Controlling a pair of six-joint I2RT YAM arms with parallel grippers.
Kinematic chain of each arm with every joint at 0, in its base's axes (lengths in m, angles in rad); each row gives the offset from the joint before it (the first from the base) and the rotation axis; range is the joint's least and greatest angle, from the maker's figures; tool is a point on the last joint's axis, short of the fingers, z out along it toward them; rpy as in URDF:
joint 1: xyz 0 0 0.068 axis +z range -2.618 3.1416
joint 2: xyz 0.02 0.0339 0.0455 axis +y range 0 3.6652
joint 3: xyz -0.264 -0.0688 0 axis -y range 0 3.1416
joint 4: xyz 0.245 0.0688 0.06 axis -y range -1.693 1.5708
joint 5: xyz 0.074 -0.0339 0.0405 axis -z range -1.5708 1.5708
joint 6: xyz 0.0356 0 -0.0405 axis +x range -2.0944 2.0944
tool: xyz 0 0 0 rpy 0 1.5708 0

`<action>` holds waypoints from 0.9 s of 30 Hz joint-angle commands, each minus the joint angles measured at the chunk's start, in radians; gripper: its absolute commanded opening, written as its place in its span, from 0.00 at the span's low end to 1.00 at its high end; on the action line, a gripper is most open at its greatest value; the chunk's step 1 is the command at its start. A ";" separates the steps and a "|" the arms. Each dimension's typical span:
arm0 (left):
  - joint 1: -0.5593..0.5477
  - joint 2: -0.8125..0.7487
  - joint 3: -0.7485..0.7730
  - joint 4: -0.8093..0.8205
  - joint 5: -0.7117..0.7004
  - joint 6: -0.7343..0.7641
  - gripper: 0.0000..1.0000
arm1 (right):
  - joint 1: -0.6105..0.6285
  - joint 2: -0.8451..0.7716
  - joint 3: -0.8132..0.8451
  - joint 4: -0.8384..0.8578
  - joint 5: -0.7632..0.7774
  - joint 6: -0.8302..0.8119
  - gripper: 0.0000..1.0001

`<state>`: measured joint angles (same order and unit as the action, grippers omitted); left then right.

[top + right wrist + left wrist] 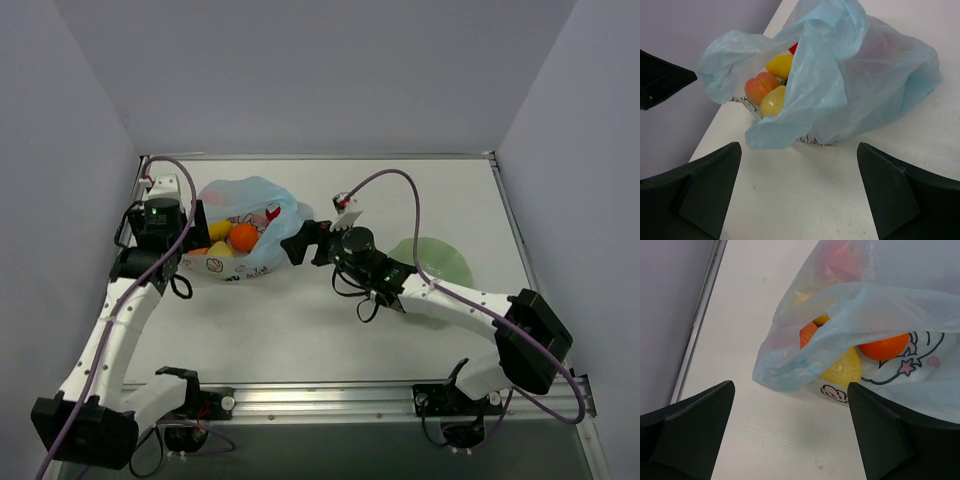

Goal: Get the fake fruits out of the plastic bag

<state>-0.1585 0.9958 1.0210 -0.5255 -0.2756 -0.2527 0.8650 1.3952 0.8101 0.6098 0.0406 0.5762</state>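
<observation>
The white table [300, 330] holds the light-blue plastic bag [255, 195] at its far left, with a green dish [445, 262] well to the right. The left gripper [790, 435] and right gripper [800, 190] flank the bag, jaws spread, holding nothing. The fake fruits [243, 236] lie inside the bag.

The white tabletop [300, 320] carries two things directly. A crumpled light-blue plastic bag [258, 203] lies in the upper left of the overhead view, near the left edge. A pale green dish [447, 262] sits right of centre, well apart from it.
</observation>
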 commanded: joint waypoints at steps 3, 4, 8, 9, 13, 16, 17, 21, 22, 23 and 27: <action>0.051 0.162 0.096 0.101 0.145 0.084 0.94 | 0.002 0.115 0.155 0.022 0.064 -0.021 0.96; 0.060 0.188 0.105 0.096 0.163 0.089 0.94 | 0.002 0.134 0.175 0.015 0.068 -0.029 0.96; 0.068 0.325 0.162 0.081 0.272 0.112 0.94 | -0.003 0.228 0.260 -0.011 0.059 -0.039 0.97; 0.068 0.339 0.166 0.085 0.276 0.110 0.94 | -0.001 0.260 0.288 -0.013 0.055 -0.044 0.97; 0.071 0.398 0.194 0.090 0.248 0.096 0.76 | -0.006 0.321 0.330 -0.025 0.056 -0.052 0.64; 0.077 0.397 0.235 0.023 0.236 0.076 0.03 | -0.017 0.326 0.307 -0.025 0.068 -0.065 0.18; 0.076 0.345 0.234 -0.003 0.202 0.044 0.02 | -0.024 0.326 0.299 -0.025 0.059 -0.073 0.12; 0.077 0.101 0.095 0.013 0.170 -0.049 0.02 | -0.110 0.347 0.281 -0.042 -0.082 -0.127 0.00; 0.077 0.055 0.033 0.009 0.174 -0.065 0.02 | -0.128 0.350 0.279 -0.056 -0.108 -0.139 0.00; 0.076 -0.032 0.002 -0.002 0.183 -0.097 0.02 | -0.145 0.353 0.281 -0.070 -0.111 -0.162 0.00; 0.063 -0.213 -0.123 -0.054 0.274 -0.201 0.02 | -0.219 0.357 0.304 -0.192 -0.111 -0.255 0.00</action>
<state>-0.0906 0.8597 0.9459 -0.5179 -0.0494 -0.3389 0.6827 1.7519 1.0969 0.4999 -0.0471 0.4171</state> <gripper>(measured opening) 0.028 0.005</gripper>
